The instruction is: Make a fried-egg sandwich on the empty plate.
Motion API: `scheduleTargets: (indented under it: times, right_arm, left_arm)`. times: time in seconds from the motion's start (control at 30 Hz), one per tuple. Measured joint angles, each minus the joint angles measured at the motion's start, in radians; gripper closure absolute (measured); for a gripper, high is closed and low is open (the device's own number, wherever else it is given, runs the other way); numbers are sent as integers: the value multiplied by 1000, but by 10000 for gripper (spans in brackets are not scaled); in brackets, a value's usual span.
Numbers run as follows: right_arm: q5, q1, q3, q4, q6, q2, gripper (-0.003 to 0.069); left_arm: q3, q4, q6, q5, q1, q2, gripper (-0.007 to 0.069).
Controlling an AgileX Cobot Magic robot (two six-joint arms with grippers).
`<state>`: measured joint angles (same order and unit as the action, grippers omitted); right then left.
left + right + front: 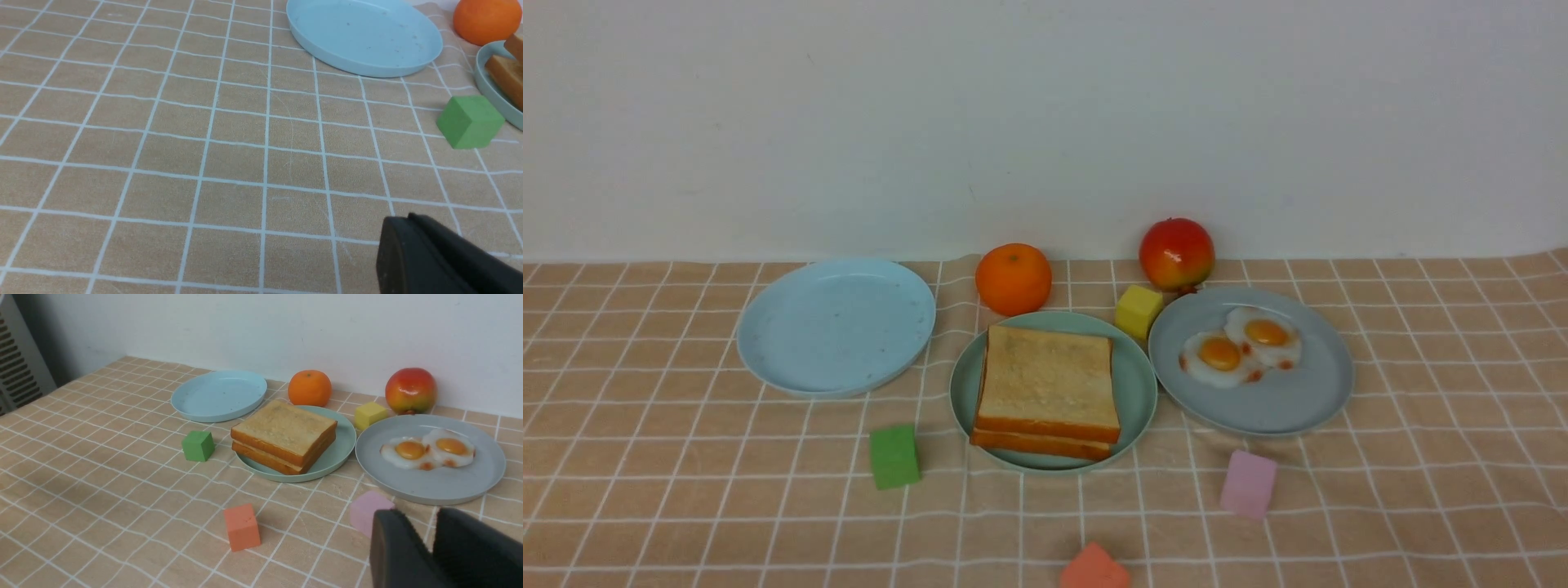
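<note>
The bread [1045, 376] lies on the teal-green plate [1137, 384] at the table's middle: two thick toast slices stacked, with a thin pale layer between them. It also shows in the right wrist view [282, 426] on the same plate [341, 445]. Neither gripper shows in the front view. My left gripper [402, 218] is shut and empty, over bare cloth well to the left of the plate [488, 77]. My right gripper [421, 516] stands open by a narrow gap, empty, near the table's front right beside a pink cube [361, 512].
An empty sky-blue plate [837, 322] lies at the left. A grey-blue plate [1290, 400] at the right holds two fried eggs [1241, 347]. An orange [1013, 278], an apple [1176, 253] and a yellow cube [1138, 310] stand behind. Green [894, 456], pink [1248, 483] and orange-red [1094, 567] cubes lie in front.
</note>
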<state>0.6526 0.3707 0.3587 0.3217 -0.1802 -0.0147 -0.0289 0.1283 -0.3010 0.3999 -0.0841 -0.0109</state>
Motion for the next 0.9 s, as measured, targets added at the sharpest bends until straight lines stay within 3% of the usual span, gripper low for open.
scheduleTargets:
  times: [0.47, 0.6, 0.7, 0.9]
  right_arm:
    - [0, 0, 0, -13, 0, 0, 463]
    - [-15, -28, -3, -137, 22, 0, 452]
    - [-78, -113, -53, -265, 141, 0, 443]
    - [-226, -199, -262, -357, 260, 0, 434]
  left_arm:
    - [0, 0, 0, 0, 0, 0, 620]
    - [0, 0, 0, 0, 0, 0, 618]
    - [0, 0, 0, 0, 0, 0, 617]
    - [0, 0, 0, 0, 0, 0, 609]
